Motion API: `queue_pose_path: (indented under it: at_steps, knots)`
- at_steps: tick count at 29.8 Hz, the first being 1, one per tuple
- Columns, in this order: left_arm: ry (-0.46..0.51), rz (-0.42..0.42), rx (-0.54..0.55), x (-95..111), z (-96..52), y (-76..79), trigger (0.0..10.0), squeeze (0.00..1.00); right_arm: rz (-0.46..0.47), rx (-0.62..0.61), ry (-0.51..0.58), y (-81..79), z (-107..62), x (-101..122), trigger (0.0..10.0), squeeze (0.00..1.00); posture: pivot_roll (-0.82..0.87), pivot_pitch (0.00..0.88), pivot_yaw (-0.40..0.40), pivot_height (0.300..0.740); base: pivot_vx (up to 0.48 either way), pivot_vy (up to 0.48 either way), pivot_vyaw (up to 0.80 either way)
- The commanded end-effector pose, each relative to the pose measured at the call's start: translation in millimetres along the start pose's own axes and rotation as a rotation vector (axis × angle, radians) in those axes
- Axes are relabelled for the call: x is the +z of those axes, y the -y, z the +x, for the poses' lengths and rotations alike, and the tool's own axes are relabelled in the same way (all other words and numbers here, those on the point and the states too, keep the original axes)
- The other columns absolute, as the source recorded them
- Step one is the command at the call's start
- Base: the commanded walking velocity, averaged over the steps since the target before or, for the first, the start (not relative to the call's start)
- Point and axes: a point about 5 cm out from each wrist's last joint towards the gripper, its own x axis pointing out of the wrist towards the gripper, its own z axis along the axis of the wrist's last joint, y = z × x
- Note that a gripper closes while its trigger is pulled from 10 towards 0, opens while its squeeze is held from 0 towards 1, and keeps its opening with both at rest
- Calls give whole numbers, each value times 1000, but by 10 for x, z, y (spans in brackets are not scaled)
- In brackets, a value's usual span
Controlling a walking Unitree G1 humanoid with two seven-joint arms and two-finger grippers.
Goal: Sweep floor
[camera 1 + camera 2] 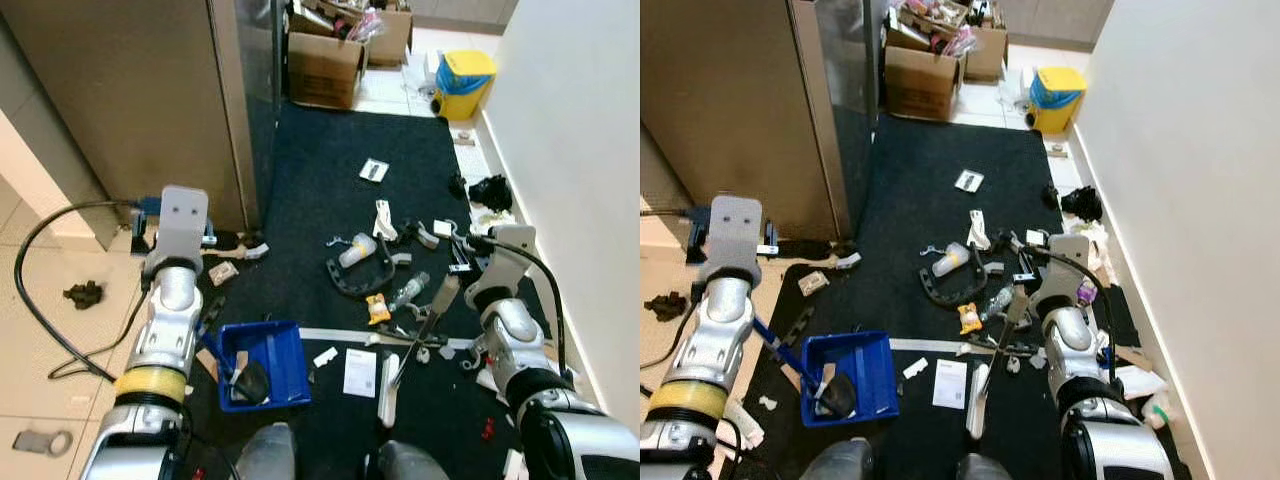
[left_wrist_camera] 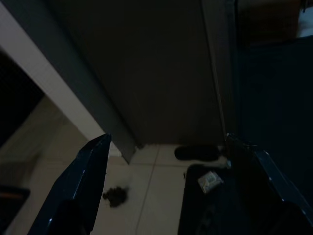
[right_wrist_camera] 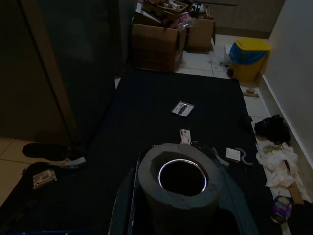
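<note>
Gripping the broom handle (image 3: 182,188) with the right tool (image 3: 183,182): its fingers are pressed against the grey tube from both sides, and in the right wrist view we are looking straight down the tube's open end. In the head views the handle is slanting from the right tool down and to our left, toward our feet. It is ending in the white brush head (image 1: 388,393), which is lying on the black mat (image 1: 330,150).

The litter sits just forward of the brush head, away from us:
- paper slip (image 1: 360,372), just beside the head
- yellow wrapper (image 1: 377,308)
- clear bottle (image 1: 408,291)
- black curved piece (image 1: 352,277)
- white cup (image 1: 357,250)
- a lone card (image 1: 373,170), well farther up the mat

The blue dustpan (image 1: 262,362) is lying to the left of the brush head, near it but apart, with something dark already in it.

We are judging that the stroke needs to pull litter back toward us and leftward, roughly along the handle's long axis, into the pan. The right arm is nearer the litter and the left arm is nearer the pan.

The left tool (image 2: 166,147) is hovering with its fingers spread. We are seeing nothing between them in the dark left wrist view, just floor tiles and a door edge.
</note>
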Motion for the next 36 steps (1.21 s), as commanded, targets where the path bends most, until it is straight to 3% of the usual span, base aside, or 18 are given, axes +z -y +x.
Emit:
queue_pose_path:
  at_steps: [1,11,19,25,36]
  knots:
    - [-16,-15,-5,-6,-44,55,10000,0,7,-23,-121,60,-128,-229,10000,0,179,19,-80,740,0,0,0]
    - [-52,-52,-40,-76,-106,115,10000,0,6,-22,-120,60,-126,-226,10000,0,174,18,-79,740,0,0,0]
    - [16,-24,-8,92,-112,76,10000,0,3,-27,-120,77,-124,-219,10000,0,176,17,-77,740,0,0,0]
    - [-103,-85,-41,-164,-192,134,10000,0,5,-22,-120,58,-117,-219,10000,0,177,13,-77,740,0,0,0]
    - [-150,-78,-42,-306,-266,141,10000,0,1,-20,-126,61,-120,-225,10000,0,176,10,-82,740,0,0,0]
